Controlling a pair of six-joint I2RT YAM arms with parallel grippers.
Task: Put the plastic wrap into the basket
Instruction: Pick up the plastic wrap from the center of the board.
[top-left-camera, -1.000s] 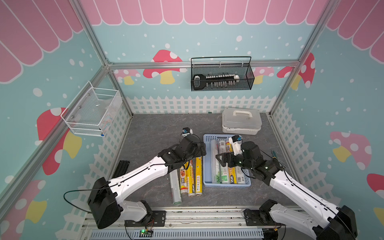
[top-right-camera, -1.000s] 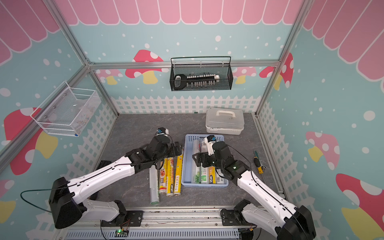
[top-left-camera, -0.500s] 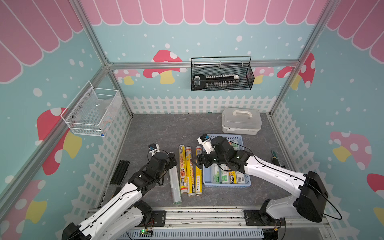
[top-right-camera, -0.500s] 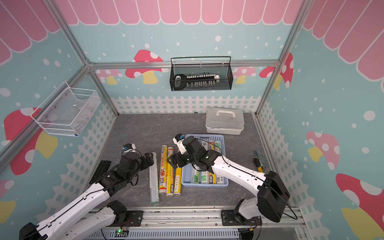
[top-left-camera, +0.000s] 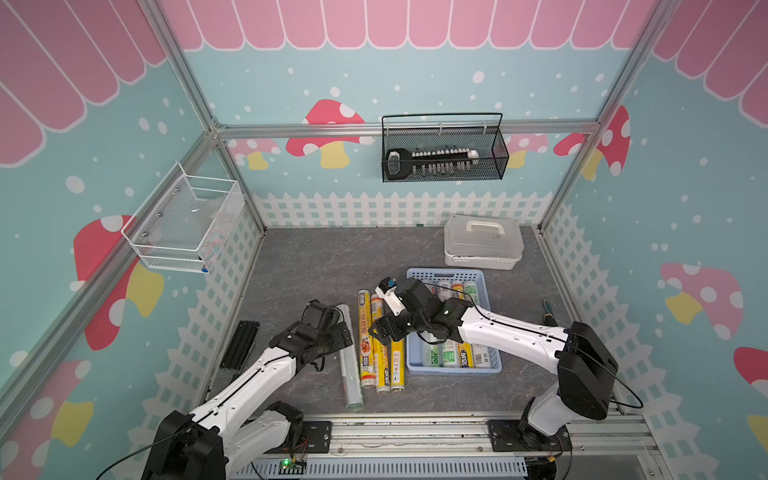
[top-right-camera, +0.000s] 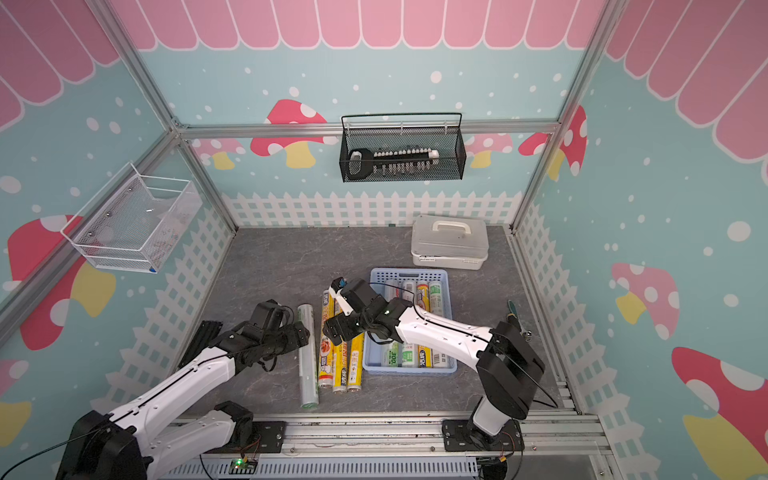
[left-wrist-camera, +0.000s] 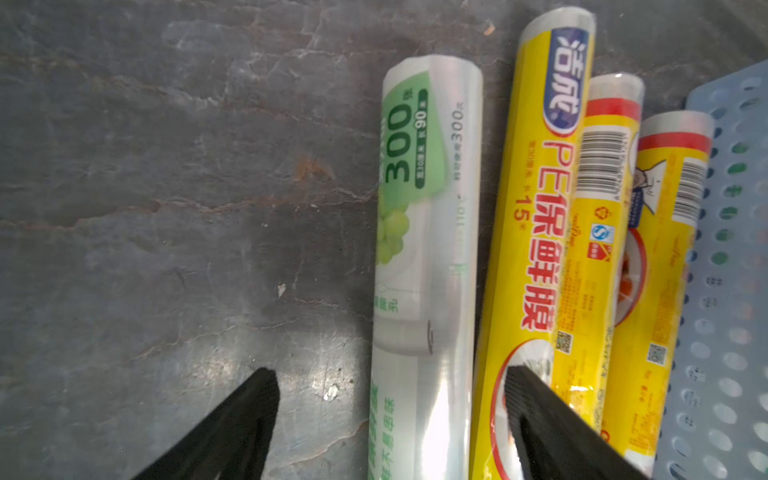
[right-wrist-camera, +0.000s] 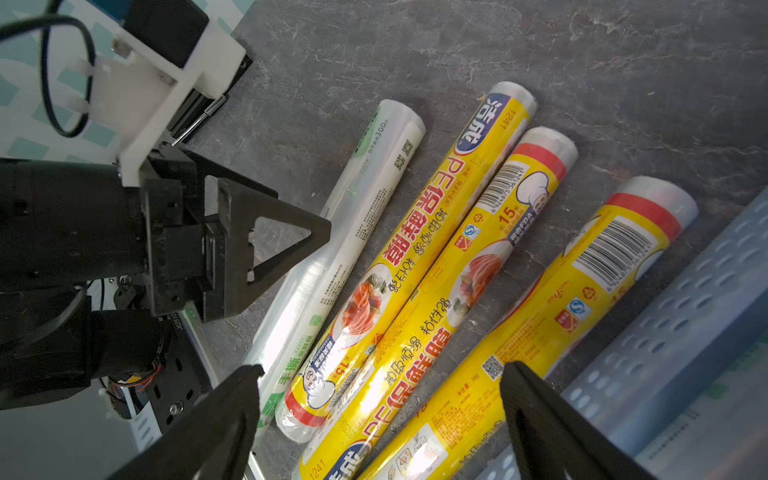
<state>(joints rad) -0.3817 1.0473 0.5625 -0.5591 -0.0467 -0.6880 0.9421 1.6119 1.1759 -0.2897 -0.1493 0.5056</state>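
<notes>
**Top views:** In both top views, the blue basket (top-left-camera: 444, 274) is seen on the grey table (top-left-camera: 316, 266). Four rolls (top-left-camera: 451, 353) lie inside it side by side. Four more are on the table at the basket's 9 o'clock. Three yellow rolls (top-left-camera: 365, 345) are packed together just beside the basket wall. A clear roll (top-left-camera: 351, 374) lies just beside them at their 9 o'clock.

The left gripper (top-left-camera: 347, 334) is placed over the clear roll, with its arm coming in from 8 o'clock. The right gripper (top-left-camera: 376, 328) is placed over the yellow rolls, with its arm crossing the basket from 4 o'clock.

A white lidded box (top-left-camera: 482, 241) is found at the basket's 1 o'clock.

**Left wrist:** The left gripper (left-wrist-camera: 390, 390) is seen released, jaws wide, with nothing held. The clear roll (left-wrist-camera: 428, 208) runs between the fingers (left-wrist-camera: 245, 424). One finger is over bare table and the other overlaps the nearest yellow roll (left-wrist-camera: 536, 208). The basket wall (left-wrist-camera: 731, 291) is seen just beside the last yellow roll.

**Right wrist:** The right gripper (right-wrist-camera: 380, 399) is seen released, jaws wide, with nothing held. The yellow rolls (right-wrist-camera: 436, 257) are framed between its fingers. It is not in contact with them. The left gripper (right-wrist-camera: 303, 212) is seen at the clear roll (right-wrist-camera: 361, 216).
</notes>
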